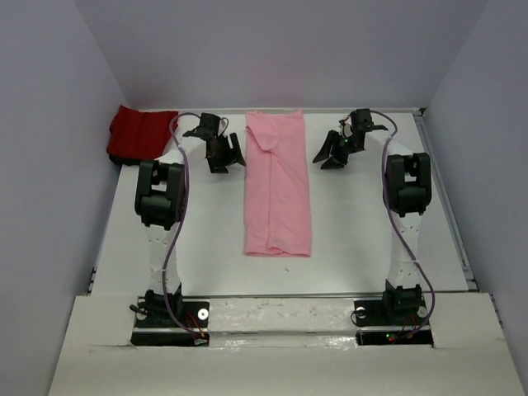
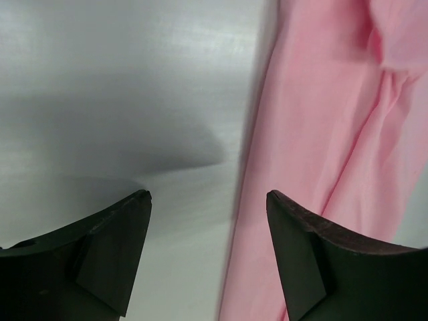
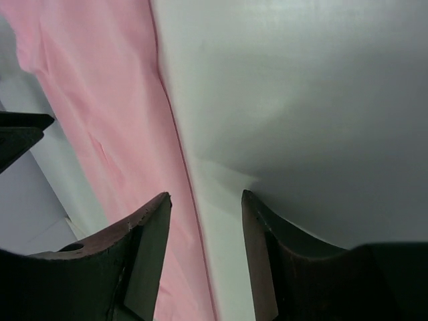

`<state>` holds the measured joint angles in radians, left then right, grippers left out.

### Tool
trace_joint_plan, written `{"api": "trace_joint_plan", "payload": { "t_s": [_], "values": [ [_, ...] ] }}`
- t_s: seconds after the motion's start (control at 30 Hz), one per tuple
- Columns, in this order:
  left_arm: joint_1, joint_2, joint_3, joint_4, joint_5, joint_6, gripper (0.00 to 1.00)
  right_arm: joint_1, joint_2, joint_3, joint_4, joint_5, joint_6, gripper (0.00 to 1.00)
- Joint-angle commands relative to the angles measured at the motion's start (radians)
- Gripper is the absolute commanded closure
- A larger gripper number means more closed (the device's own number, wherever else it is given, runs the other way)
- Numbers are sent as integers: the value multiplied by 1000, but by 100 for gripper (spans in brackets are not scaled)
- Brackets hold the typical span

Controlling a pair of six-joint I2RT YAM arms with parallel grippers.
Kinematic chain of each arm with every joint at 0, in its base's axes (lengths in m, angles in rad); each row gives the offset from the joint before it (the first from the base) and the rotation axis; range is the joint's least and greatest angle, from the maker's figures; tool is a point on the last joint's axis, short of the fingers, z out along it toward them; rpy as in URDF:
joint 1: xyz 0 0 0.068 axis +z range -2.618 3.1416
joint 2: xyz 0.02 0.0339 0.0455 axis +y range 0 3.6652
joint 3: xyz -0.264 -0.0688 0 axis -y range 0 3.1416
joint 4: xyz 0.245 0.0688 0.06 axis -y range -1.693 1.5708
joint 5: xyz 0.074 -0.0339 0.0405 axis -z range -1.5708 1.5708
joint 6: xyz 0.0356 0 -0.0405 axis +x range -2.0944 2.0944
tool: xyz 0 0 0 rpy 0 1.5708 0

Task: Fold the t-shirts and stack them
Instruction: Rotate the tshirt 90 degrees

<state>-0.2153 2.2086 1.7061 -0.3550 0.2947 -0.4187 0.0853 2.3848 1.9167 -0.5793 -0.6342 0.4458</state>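
The pink t-shirt [image 1: 278, 186] lies folded in a long strip down the middle of the table [image 1: 363, 239], and the red t-shirt [image 1: 142, 134] sits in the far left corner. The left gripper [image 1: 224, 161] and the right gripper [image 1: 330, 157] flank the strip's far end, each with fingers spread and holding nothing.
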Motion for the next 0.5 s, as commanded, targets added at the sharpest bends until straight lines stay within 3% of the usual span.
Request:
{"api": "trace_joint_plan", "payload": {
  "t_s": [0.0,0.07,0.1,0.13,0.33,0.47],
  "values": [
    [-4,-179,-186,-65,52,14,17,-5,-211,-238,-67,24,-59,44],
    [-10,-269,-290,-58,69,18,17,-5,-283,-336,-65,4,-76,36],
    [-16,-300,-319,-53,75,17,17,-5,-355,-387,-63,-5,-76,26],
    [-18,-325,-379,-47,92,14,17,-5,-390,-483,-56,-13,-78,24],
    [-61,-478,-505,-52,107,-8,16,5,-611,-721,-45,-24,-98,32],
    [-168,-539,-539,-91,14,4,14,69,-725,-829,-44,-33,-93,32]
  ]
}}
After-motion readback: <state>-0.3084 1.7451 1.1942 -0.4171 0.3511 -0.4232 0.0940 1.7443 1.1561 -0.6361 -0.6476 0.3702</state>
